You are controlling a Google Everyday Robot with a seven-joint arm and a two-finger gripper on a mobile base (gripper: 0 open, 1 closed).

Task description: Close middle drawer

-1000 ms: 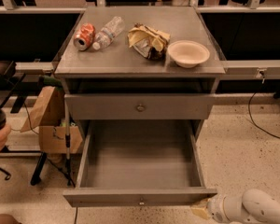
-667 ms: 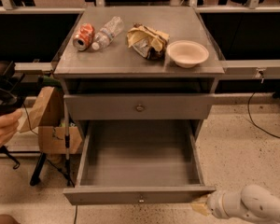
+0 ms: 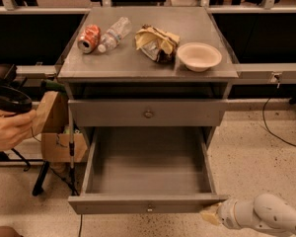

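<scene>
Metal of a plain gray makes up the middle drawer [image 3: 148,168], which stands pulled far out toward the near side of the cabinet [image 3: 148,69]. Its long tray is bare, and its low flat front panel carries one small round knob [image 3: 149,209] at the centre. Above it sits a taller drawer front [image 3: 113,113] with a brassy knob, standing slightly out from the cabinet. The gripper [image 3: 210,215] lies low at the near right, its tan tip right at the right end of the open drawer's front panel, at panel height; contact cannot be told, but the gripper is closed. On the cabinet top rest a red soda can [image 3: 89,38], a clear plastic bottle [image 3: 114,33], a crumpled snack bag [image 3: 157,43] and a white bowl [image 3: 199,56].
</scene>
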